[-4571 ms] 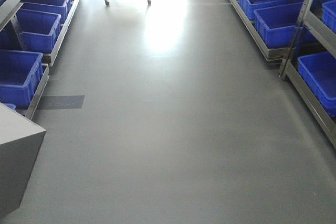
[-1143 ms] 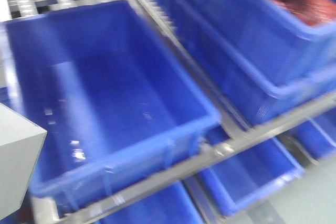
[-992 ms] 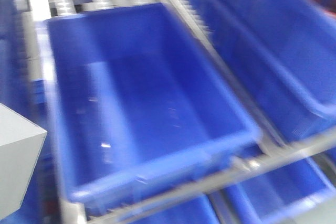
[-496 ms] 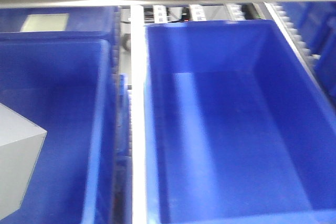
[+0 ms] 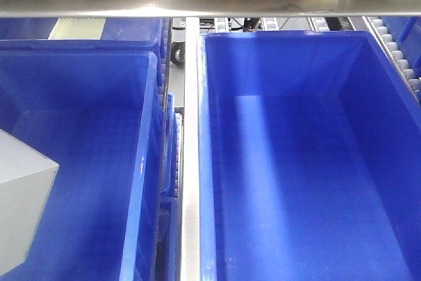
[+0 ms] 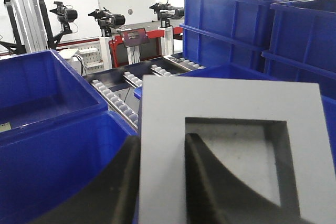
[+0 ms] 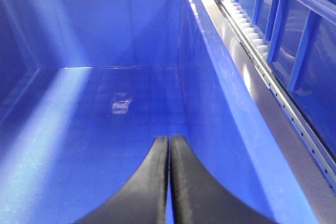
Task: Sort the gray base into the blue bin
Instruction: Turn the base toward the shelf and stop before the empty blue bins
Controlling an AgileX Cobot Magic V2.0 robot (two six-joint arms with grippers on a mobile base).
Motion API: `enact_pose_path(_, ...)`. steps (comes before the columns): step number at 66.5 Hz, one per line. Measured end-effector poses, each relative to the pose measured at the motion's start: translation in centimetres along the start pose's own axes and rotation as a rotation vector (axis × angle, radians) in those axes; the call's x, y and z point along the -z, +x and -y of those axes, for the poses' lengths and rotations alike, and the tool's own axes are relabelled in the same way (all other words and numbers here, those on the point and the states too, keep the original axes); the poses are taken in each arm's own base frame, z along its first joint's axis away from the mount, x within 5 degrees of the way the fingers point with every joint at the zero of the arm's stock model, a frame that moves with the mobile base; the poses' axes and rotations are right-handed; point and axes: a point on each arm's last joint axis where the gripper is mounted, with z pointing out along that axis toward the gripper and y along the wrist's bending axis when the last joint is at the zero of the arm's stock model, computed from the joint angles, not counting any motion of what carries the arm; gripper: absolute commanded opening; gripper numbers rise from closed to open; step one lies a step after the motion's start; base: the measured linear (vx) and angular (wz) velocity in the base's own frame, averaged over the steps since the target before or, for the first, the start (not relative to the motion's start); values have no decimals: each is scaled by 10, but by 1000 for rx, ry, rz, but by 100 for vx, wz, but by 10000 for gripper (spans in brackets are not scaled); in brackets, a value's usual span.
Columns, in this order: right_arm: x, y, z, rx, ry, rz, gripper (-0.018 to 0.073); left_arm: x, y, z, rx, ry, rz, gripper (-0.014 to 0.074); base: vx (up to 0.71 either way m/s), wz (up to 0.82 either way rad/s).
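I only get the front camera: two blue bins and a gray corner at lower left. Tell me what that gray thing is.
Observer: The left wrist camera shows the gray base, its square recess facing the lens.
Operator: Report the grip.
Observer: The left gripper pinches one wall, one finger inside the recess, one outside.
Operator: Now the right arm.
Observer: The right gripper is shut and empty, pointing into an empty-looking blue bin.

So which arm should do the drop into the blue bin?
Left. The left jaws clamp one wall of the gray base, apparently over a blue bin. The right jaws are shut on nothing, above a second bin.
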Motion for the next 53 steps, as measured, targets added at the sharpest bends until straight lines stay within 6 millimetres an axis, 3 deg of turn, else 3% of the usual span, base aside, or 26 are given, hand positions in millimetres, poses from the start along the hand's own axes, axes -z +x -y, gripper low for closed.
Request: enact_pose_path(53,0,0,0,0,0,0,-5,0,-1,0,-8,0,15,20,0,0)
